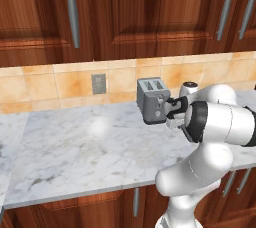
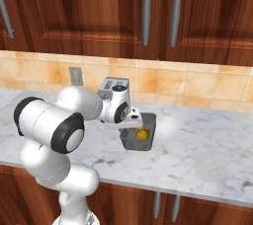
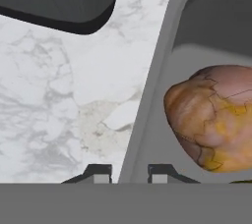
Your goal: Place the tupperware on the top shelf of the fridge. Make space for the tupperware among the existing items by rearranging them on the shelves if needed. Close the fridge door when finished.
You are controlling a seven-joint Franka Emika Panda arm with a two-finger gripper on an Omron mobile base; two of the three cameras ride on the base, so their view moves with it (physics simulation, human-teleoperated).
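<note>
Tupperware (image 2: 140, 132) on the marble counter (image 1: 75, 152), just to the right of the toaster (image 1: 152, 100) and near the tiled back wall; grey tub, open top, golden-brown chicken (image 3: 214, 117) inside. Sits directly under the gripper (image 3: 130, 174), which reaches down from the bent arm over the tub's near-left side. Seen from the hand: tub's grey wall (image 3: 147, 100) runs up between the two dark fingertips (image 3: 101, 173), one tip on the bare-marble side, the other on the chicken side. Jaws drawn in narrow, straddling that wall; seemingly pinching it, though actual contact of the tips hidden at the frame's bottom edge, so grip not certain. Chicken lies well inside the tub, to the right of the wall, apart from the tips. Dark rounded corner of the toaster's base at the top left of the hand view, apart from the tub by a strip of marble. From the left base camera, tub hidden behind the arm's forearm; toaster upright beside the wrist. Outlet (image 1: 98, 83) on the tiles left of the toaster
</note>
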